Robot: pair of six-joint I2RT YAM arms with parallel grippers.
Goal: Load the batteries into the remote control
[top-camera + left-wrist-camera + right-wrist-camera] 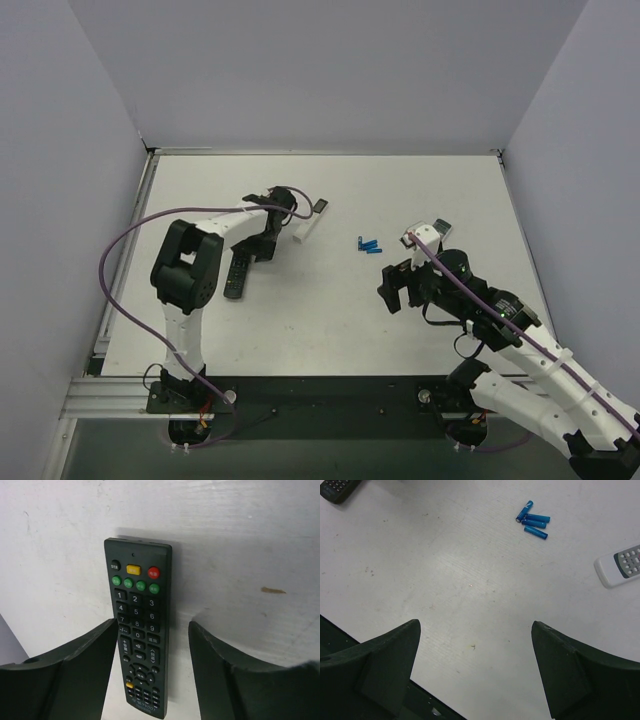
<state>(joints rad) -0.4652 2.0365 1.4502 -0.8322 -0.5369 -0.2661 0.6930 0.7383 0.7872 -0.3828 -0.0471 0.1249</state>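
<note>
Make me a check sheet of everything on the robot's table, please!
Surface: white table, a few small stains.
Job's things: black remote, buttons up; four blue batteries.
Clutter: white stick remote, short white remote.
Grippers: left gripper open, straddling the black remote; right gripper open over bare table.
Cables: purple cable along each arm.
Surroundings: plain walls on three sides.
</note>
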